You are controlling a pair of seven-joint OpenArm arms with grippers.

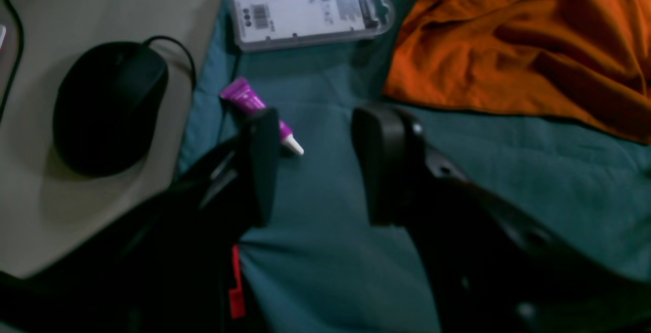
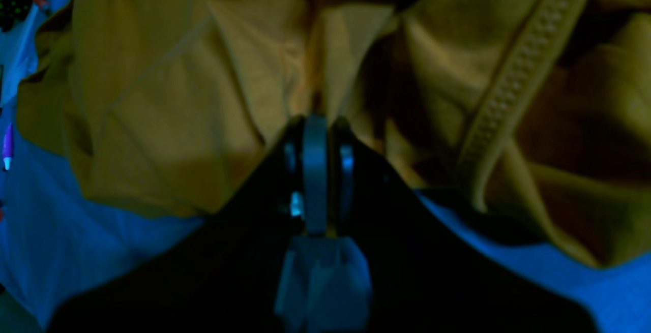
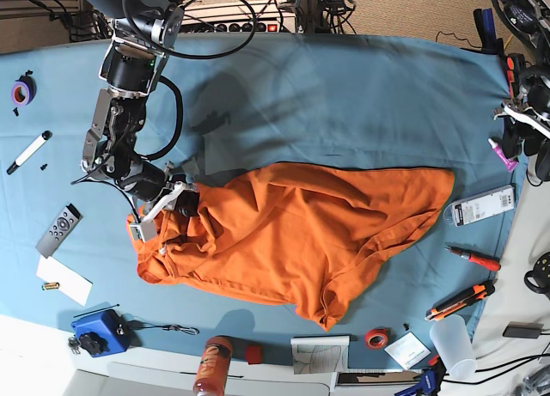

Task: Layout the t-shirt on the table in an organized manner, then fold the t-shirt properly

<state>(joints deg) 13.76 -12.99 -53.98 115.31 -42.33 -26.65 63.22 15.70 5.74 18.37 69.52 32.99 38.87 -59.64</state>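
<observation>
The orange t-shirt (image 3: 318,233) lies crumpled and partly spread across the middle of the teal table (image 3: 344,95). My right gripper (image 3: 182,203) is at the shirt's left edge. The right wrist view shows that gripper (image 2: 315,119) shut, with a fold of the t-shirt (image 2: 168,109) pinched between its fingers and a ribbed hem running past on the right. My left gripper (image 3: 526,147) hovers at the table's far right edge, apart from the shirt. In the left wrist view it (image 1: 325,119) stands open over bare cloth, and a corner of the t-shirt (image 1: 529,43) lies ahead to the right.
Near the left gripper lie a purple tube (image 1: 254,107), a clear plastic package (image 1: 310,15) and a black mouse (image 1: 109,104) off the cloth. A remote (image 3: 58,230), marker (image 3: 28,152) and blue box (image 3: 96,332) sit on the left. An orange bottle (image 3: 212,366), screwdriver (image 3: 473,258) and cup (image 3: 453,344) line the front.
</observation>
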